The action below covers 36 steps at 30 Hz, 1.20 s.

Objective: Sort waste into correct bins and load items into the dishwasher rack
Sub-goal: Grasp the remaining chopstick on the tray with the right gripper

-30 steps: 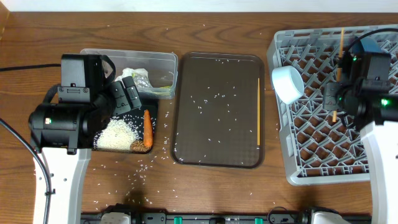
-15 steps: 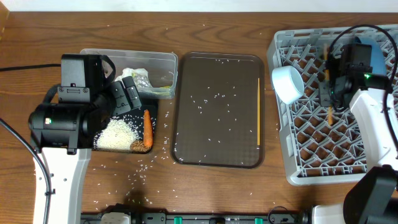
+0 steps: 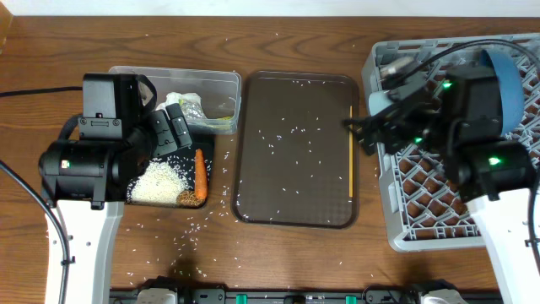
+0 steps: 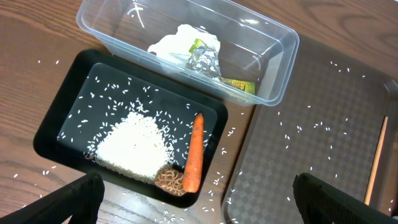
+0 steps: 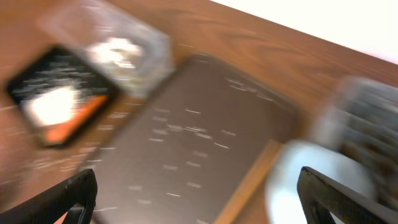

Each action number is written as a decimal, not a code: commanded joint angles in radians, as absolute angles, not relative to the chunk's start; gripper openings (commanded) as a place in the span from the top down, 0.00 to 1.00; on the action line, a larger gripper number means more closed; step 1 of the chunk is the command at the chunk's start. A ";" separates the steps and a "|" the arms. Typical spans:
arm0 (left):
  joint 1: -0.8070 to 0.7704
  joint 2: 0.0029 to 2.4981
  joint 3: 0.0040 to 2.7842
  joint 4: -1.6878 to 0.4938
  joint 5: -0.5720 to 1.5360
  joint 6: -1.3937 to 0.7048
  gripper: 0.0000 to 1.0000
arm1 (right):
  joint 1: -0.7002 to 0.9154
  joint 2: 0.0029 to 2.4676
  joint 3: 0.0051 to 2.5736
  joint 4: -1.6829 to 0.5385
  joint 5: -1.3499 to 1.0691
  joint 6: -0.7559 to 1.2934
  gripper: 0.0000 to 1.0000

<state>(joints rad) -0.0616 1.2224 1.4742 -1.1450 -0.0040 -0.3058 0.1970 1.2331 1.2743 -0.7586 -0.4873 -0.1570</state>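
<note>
A wooden chopstick (image 3: 351, 152) lies along the right edge of the brown serving tray (image 3: 295, 169). My right gripper (image 3: 364, 128) hangs open just right of it, over the left wall of the grey dishwasher rack (image 3: 422, 228). The right wrist view is blurred: chopstick (image 5: 249, 180) and white bowl (image 5: 311, 180) lie between the open right gripper (image 5: 199, 199) fingers. A dark-blue plate (image 3: 504, 76) stands in the rack. My left gripper (image 4: 199, 202) is open above the black tray (image 4: 68, 118), which holds rice (image 4: 134, 146), a carrot (image 4: 193, 160) and a brown lump (image 4: 169, 182). The clear tub (image 4: 273, 68) holds a napkin (image 4: 180, 43) and wrapper (image 4: 211, 62).
Loose rice grains are scattered on the serving tray and on the wooden table (image 3: 194, 228) around the black tray. The right arm covers the rack's upper left part. The table's back edge runs along the top of the overhead view.
My right gripper has opened and swung left from over the rack to its left wall beside the serving tray. The chopstick it held no longer shows. The left arm has not moved.
</note>
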 commanded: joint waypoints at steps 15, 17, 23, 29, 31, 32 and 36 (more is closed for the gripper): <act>-0.057 1.223 1.477 -1.147 -0.016 -0.288 0.02 | 0.510 1.724 1.273 -0.898 0.074 0.487 0.55; -0.057 1.223 1.477 -1.147 -0.016 -0.288 0.02 | 0.494 1.781 1.273 -0.883 0.077 0.503 0.47; -0.057 1.223 1.477 -1.147 -0.016 -0.288 0.02 | 0.447 1.909 1.273 -0.862 0.059 0.535 0.46; -0.057 1.223 1.477 -1.147 -0.016 -0.288 0.02 | 0.409 1.966 1.273 -0.861 0.082 0.538 0.48; -0.057 1.223 1.477 -1.147 -0.016 -0.288 0.02 | 0.402 1.974 1.273 -0.865 0.076 0.538 0.48; -0.057 1.223 1.477 -1.147 -0.016 -0.288 0.02 | 0.402 1.977 1.272 -0.865 0.067 0.538 0.49; -0.057 1.223 1.477 -1.147 -0.016 -0.288 0.02 | 0.408 1.982 1.248 -0.846 0.041 0.538 0.71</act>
